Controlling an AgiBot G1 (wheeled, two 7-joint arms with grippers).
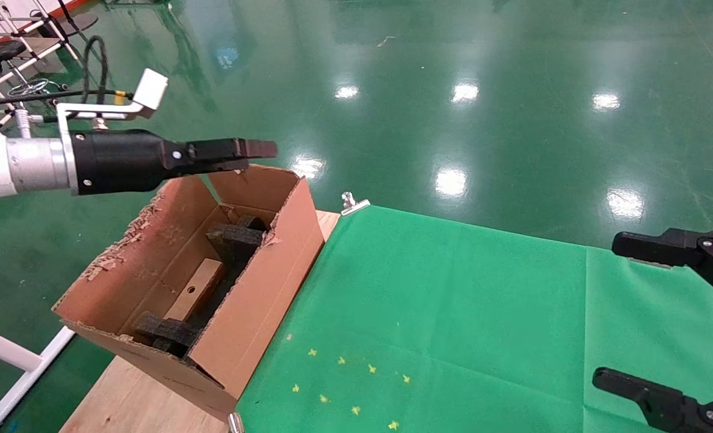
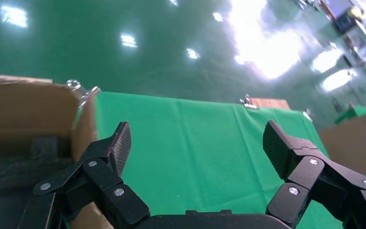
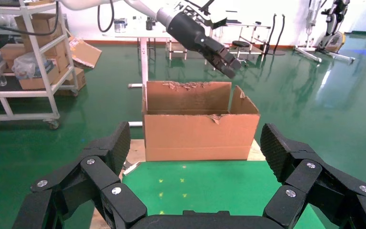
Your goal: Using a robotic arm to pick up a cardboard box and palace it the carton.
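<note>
Left pincer (image 1: 260, 150) hovers open-fingered above carton (image 1: 260, 300), arm slanting downward.

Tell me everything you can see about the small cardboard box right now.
The cardboard box is a small, narrow brown box with a round hole in its upward face. It lies flat and lengthwise on the floor of the carton, between two black foam blocks, one at each end. No hand touches it; the left hand is above the carton's far end, open and empty.

The table (image 1: 127, 397) — wooden, under a clipped green cloth (image 1: 452, 313) — carries the carton (image 1: 254, 313) at its left end.
</note>
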